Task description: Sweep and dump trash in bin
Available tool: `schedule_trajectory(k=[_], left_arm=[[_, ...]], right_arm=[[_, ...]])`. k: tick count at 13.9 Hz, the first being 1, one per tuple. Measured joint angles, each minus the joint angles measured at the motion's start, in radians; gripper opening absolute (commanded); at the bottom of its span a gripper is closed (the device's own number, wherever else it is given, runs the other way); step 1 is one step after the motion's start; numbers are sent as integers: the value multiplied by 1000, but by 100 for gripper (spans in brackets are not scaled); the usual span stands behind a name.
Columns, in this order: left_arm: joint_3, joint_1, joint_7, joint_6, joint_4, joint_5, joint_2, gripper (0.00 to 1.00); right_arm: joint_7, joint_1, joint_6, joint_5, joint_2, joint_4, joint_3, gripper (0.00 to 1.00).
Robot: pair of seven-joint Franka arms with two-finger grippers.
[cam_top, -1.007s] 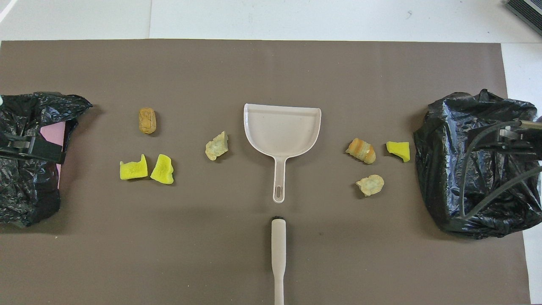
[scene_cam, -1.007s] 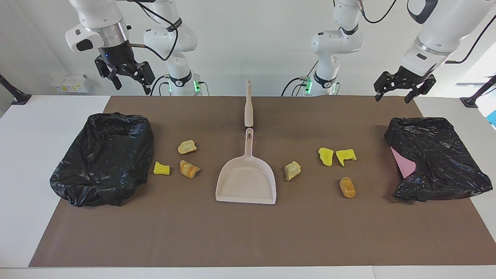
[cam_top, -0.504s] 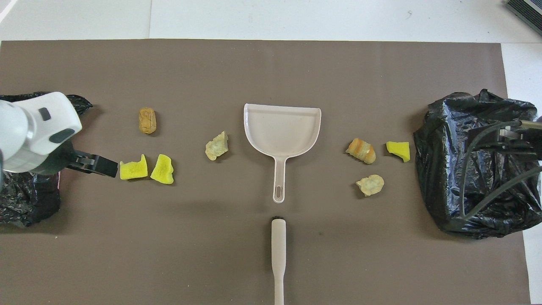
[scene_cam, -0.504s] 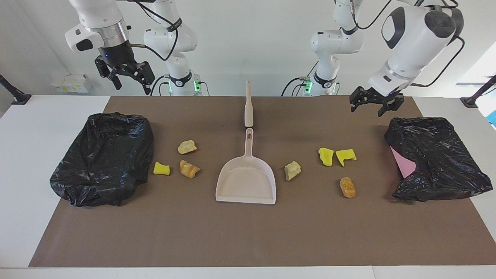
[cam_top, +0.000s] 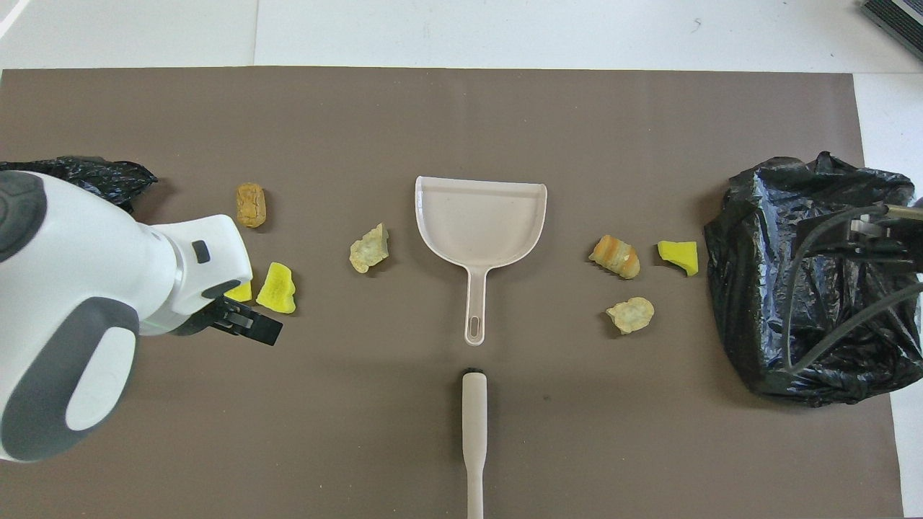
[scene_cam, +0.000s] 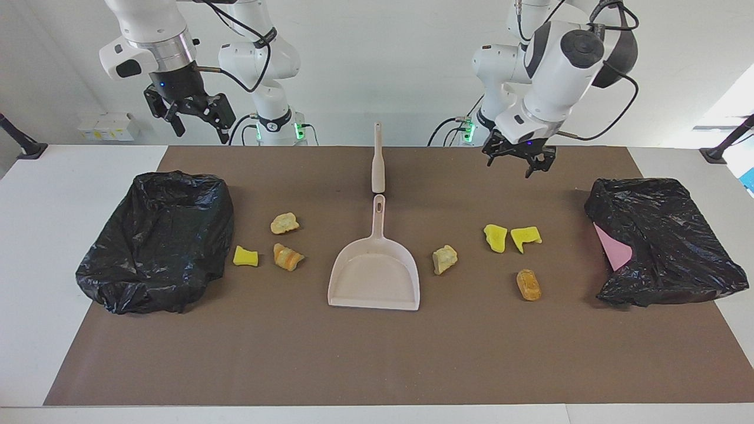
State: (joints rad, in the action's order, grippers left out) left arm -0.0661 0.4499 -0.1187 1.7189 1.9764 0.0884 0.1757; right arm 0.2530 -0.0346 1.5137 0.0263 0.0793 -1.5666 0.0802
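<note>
Inventory, facing view, item by item across the table: right gripper [scene_cam: 194,121], raised above the table edge by the right arm's end, fingers spread wide, nothing held; arm waits. Black bin bag [scene_cam: 159,238] (mouth open, crumpled) on brown mat [scene_cam: 377,359], toward right arm's end. Trash, grp 1, three pcs just beside that bag: yellow foam chunk [scene_cam: 245,256], tan-orange striped piece [scene_cam: 287,257] next to it, pale bread-like lump [scene_cam: 284,223] nearer the robots. Brush [scene_cam: 377,159], beige, only its handle shows, lying flat in line w/ dustpan handle, nearer the robots, ends almost touching. Dustpan [scene_cam: 375,268], beige, flat on mat at centre, pan mouth pointing away from robots, no trash in it. Trash, grp 2, four pcs toward left arm's end: pale lump [scene_cam: 445,259] just beside dustpan; two yellow foam chunks [scene_cam: 496,238] and [scene_cam: 526,236] side by side, close; orange bread-like piece [scene_cam: 528,284] farther from robots than those. Left gripper [scene_cam: 519,160], in the air over bare mat, fingers pointing down, jaws wide apart, empty. Second black bin bag [scene_cam: 662,247] at left arm's end, pink patch [scene_cam: 614,247] showing at its edge. All seven trash pcs on the mat, apart from both bags.
</note>
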Motion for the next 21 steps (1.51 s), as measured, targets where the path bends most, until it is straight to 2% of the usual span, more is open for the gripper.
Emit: schedule_trajectory(k=[3,6,12,16,21], left_arm=[[0,124,127,17,13,2,12,100],[-1,264,358,118,73,2,9,100],[-3,479,647,295,185,3,-36,100],[-5,560,755,377,258,-11,-64,100],[-12,594,811,421,306,-103,-90,100]], right_arm=[[0,0,0,0,0,0,0,100],[0,0,0,0,0,0,0,100],[0,0,0,0,0,0,0,100],[0,0,-22,0,0,0,-4,100],[0,1,-16,0,2,-2,-5,100]])
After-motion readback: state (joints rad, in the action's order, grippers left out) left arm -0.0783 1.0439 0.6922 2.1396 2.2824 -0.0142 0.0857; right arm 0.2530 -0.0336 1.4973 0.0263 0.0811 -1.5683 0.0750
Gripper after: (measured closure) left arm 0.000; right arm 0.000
